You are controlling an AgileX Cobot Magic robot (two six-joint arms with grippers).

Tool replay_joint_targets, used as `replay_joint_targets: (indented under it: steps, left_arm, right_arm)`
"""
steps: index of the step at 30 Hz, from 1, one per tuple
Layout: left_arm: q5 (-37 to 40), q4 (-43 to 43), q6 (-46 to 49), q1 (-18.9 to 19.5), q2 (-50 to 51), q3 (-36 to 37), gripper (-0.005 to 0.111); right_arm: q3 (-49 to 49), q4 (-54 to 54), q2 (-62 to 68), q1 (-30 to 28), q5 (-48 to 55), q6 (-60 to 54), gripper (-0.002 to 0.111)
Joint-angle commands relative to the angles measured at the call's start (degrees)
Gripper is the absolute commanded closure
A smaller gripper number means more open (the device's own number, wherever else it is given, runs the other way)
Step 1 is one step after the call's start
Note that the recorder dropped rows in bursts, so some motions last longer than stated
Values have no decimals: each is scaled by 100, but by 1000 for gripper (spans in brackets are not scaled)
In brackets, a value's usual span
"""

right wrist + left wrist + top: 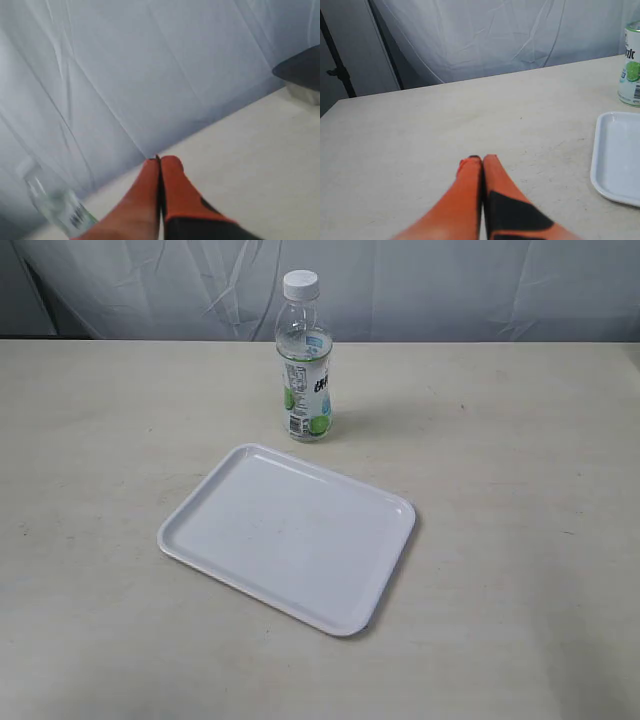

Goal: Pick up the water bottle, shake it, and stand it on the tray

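Left gripper (482, 159): orange fingers pressed together, no gap between the tips, holding nothing; raised over the bare table (520, 490).
Tray (290, 535): flat and empty; ahead of the left fingertips and off toward the right arm's side, well apart from them (620, 155).
Water bottle (304, 360): upright on the table, cap on, just beyond the tray's far rim and not on it; past the tray as seen from the left fingers (632, 75), ahead of the right fingers and blurred (60, 207).
Right gripper (159, 160): fingers closed tip to tip, empty; raised, well apart from the bottle.
Risk, approach: closed fingers reaching the bottle would probably push it over; the jaws must spread first.
Risk, grip: the clear plastic wall is smooth and likely yields; a loose or high hold could let it slip during the shake.
Risk, placement: setting the base down across the raised rim would probably tip it.
Label: white and green, lime pictures, dark lettering and fine print; no brand or word can be read with confidence.
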Motion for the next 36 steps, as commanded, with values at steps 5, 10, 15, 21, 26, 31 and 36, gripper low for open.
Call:
replay_joint_targets:
  steps: [5, 10, 15, 21, 26, 31, 36]
  left_arm:
    - [-54, 0, -4, -2, -26, 21, 106]
    - [-54, 0, -4, -2, -26, 21, 106]
    - [-54, 0, -4, -2, -26, 21, 106]
    - [-54, 0, -4, -2, -26, 21, 106]
    - [-54, 0, -4, -2, -26, 21, 106]
    - [-54, 0, -4, -2, -26, 21, 106]
    - [-54, 0, 10, -2, -26, 21, 106]
  right_arm:
    - [8, 3398, -40, -21, -1055, 534, 108]
    - [8, 2974, -40, -21, -609, 534, 108]
    - [-308, 3000, -40, 28, 356, 315, 109]
    - [-2753, 3355, 1352, -139, 3343, -5042, 109]
    - [-3371, 3237, 4719, 66, 3712, -6222, 109]
    - [-4108, 3710, 7251, 1829, 1828, -7591, 109]
    - [-5033, 3258, 8582, 2996, 391, -7631, 109]
